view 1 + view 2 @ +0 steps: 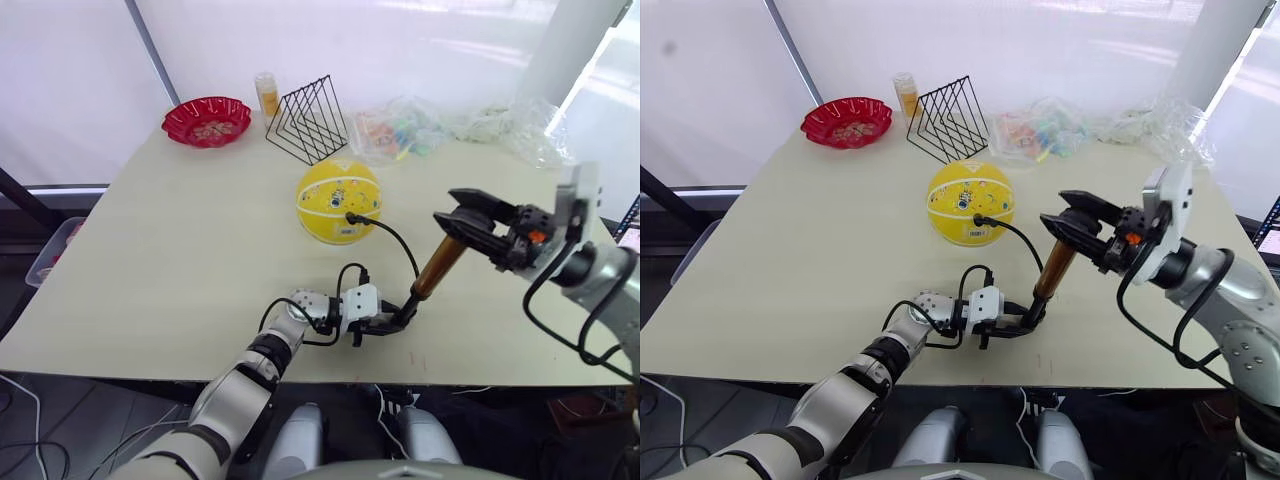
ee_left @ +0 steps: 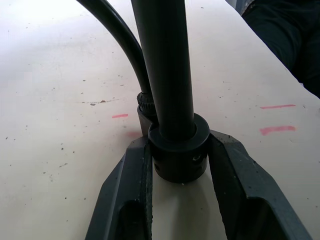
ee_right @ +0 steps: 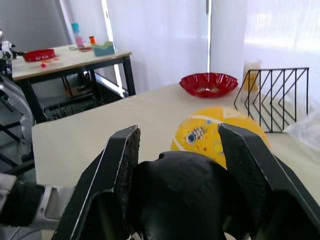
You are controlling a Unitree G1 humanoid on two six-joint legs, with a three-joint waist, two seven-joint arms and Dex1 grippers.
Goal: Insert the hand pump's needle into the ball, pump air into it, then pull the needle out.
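The yellow ball [image 1: 338,202] sits round in the middle of the table. A thin black hose [image 1: 395,240] arcs from the hand pump's base to the ball, and its black needle fitting [image 1: 351,216] rests against the ball's skin; the metal tip is hidden. The gold hand pump [image 1: 438,266] stands tilted near the front edge. My left gripper [image 2: 177,152] is shut on its black bottom cap [image 1: 400,318], which rests on the table. My right gripper [image 1: 458,222] is shut on the black handle [image 3: 180,195] at the top.
At the back of the table stand a red bowl [image 1: 207,120], a black wire rack [image 1: 308,122], a small jar [image 1: 266,94] and crumpled clear plastic bags [image 1: 405,130]. The table's front edge [image 1: 300,378] runs just below my left gripper.
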